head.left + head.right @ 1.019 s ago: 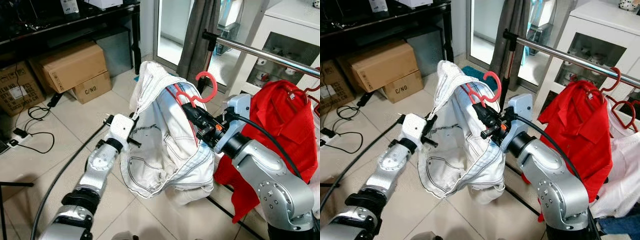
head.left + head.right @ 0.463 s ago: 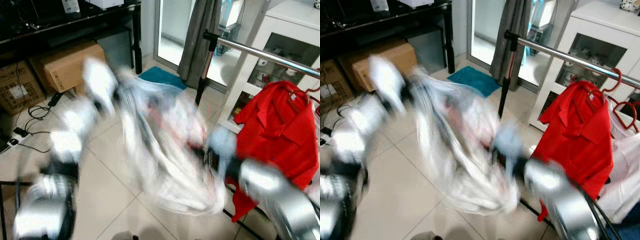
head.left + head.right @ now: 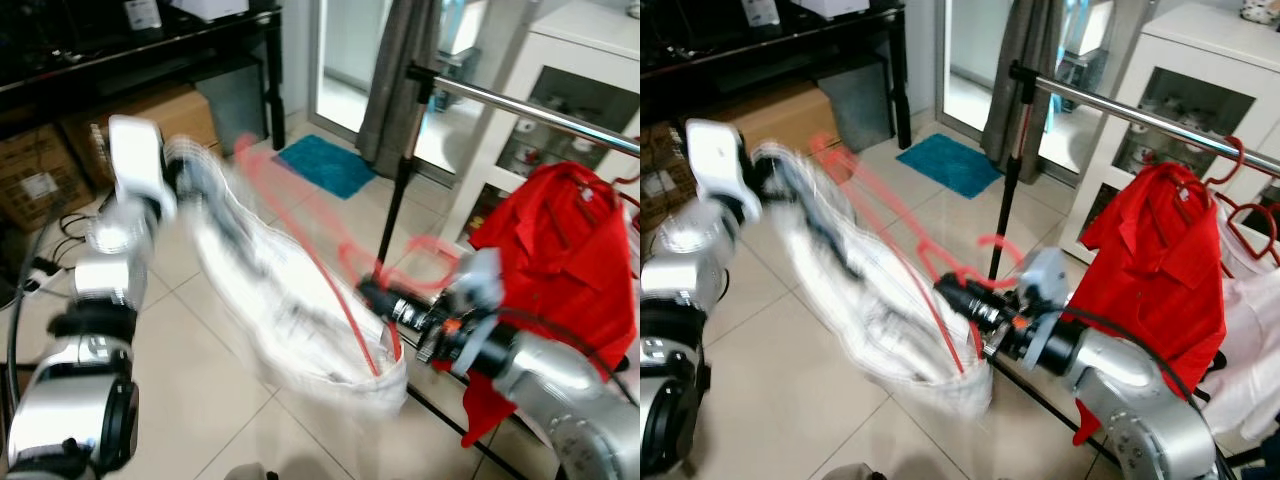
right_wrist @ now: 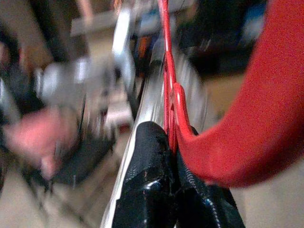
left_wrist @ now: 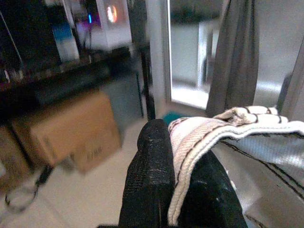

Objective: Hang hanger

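**Garment swung low between 2 grippers**

Since 1 s ago, both arms have spread apart: the left gripper point(image 5: 175, 190) rose toward the brown cardboard boxes point(image 3: 150, 120), the right gripper point(image 4: 173, 185) dropped. Motion blur smears the white striped fabric garment point(image 3: 290, 310). The red plastic hanger point(image 4: 167, 95) sits clamped between the right fingers; the left fingers pinch the garment's hem. 1 metal rail point(image 3: 1140, 118) holds 1 red shirt point(image 3: 1160, 260).
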Tool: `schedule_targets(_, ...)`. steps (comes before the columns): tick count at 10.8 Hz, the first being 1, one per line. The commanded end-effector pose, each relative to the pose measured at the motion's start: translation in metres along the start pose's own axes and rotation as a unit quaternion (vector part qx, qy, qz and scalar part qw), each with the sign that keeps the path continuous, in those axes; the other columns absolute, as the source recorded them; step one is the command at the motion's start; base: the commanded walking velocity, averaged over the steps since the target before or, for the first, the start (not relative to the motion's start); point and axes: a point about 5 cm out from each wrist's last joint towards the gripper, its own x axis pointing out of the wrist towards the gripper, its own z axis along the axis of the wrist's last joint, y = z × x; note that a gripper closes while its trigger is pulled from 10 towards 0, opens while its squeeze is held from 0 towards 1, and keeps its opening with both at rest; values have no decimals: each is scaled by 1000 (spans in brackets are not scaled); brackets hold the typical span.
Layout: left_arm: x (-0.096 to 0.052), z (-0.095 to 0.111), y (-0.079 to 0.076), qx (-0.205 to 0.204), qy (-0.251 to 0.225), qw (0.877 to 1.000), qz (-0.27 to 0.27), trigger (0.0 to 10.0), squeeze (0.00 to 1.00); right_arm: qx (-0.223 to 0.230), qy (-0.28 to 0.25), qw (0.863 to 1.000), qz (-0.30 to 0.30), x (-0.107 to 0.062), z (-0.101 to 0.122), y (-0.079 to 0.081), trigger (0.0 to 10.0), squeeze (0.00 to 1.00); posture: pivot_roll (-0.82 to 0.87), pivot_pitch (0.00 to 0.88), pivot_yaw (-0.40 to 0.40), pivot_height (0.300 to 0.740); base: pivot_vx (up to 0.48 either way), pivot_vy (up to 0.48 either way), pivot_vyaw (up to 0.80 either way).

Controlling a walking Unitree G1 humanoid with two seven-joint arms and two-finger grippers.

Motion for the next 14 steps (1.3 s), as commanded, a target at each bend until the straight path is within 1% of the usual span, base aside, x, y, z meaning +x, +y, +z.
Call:
schedule_targets(1, -1, -12, -20, -12, 11, 999, -48, 0, 0, 11, -54, 998, -44, 1, 11, -10, 0, 0, -45, 0, 32, 740, 0, 0, 0)
schedule_targets(2, -5, -17, -40, -24, 13, 993, -112, 0, 0, 22, -85, 990, -111, 3, 14, -24, 0, 0, -42, 0, 30, 740, 0, 0, 0)
schedule_targets(3, -18, -21, -74, -24, 14, 974, -226, 0, 0, 50, -119, 960, -247, 5, 15, -51, 0, 0, -45, 0, 34, 740, 0, 0, 0)
schedule_targets(4, -33, -25, -84, -3, 20, 964, -267, 0, 0, 41, -109, 950, -289, 7, 9, -56, 0, 0, -54, 0, 40, 740, 0, 0, 0)
schedule_targets(5, -41, -26, -81, -26, 10, 972, -232, 0, 0, 24, -56, 942, -331, 6, -8, -55, 2706, 0, -58, 0, 44, 740, 0, 0, 0)
schedule_targets(6, -51, -30, -77, -27, -2, 979, -202, 4824, 0, -21, 15, 940, -340, 3, -28, -51, 10000, 0, -48, 0, 37, 740, 0, 0, 0)
schedule_targets(7, -60, -37, -72, -20, -8, 984, -179, 10000, 0, -19, 61, 930, -362, -3, -46, -54, 10000, 0, -32, 0, 22, 740, 0, 0, -800)
schedule_targets(8, -67, -45, -69, -24, 3, 987, -157, 10000, 0, -25, 80, 915, -394, -9, -55, -59, 10000, 0, -26, 0, 17, 740, 0, 0, -800)
schedule_targets(9, -73, -53, -64, -15, 15, 996, -89, 10000, 0, -49, 83, 903, -419, -17, -55, -63, 10000, 0, -22, 0, 8, 740, 0, 0, -800)
schedule_targets(10, -81, -52, -67, -23, -1, 996, -85, 10000, 0, -82, 80, 895, -432, -21, -53, -63, 10000, 0, -23, 0, 4, 740, 0, 0, -800)
schedule_targets(11, -84, -52, -66, -38, -6, 997, -60, 10000, 0, -103, 95, 897, -420, -22, -53, -62, 10000, 0, -34, 0, 6, 740, 0, 0, -800)
schedule_targets(12, -86, -53, -61, -44, -16, 999, -28, 10000, 0, -79, 76, 907, -407, -20, -51, -58, 10000, 0, -35, 0, 12, 740, 0, 0, -800)
schedule_targets(13, -88, -55, -60, -43, -4, 999, -24, 10000, 0, -60, 56, 911, -403, -19, -48, -55, 10000, 0, -27, 0, 11, 740, 0, 0, -800)
schedule_targets(14, -92, -55, -62, -31, 0, 999, -42, 10000, 0, -43, 51, 903, -424, -23, -51, -57, 10000, 0, -15, 0, 9, 740, 0, 0, -800)
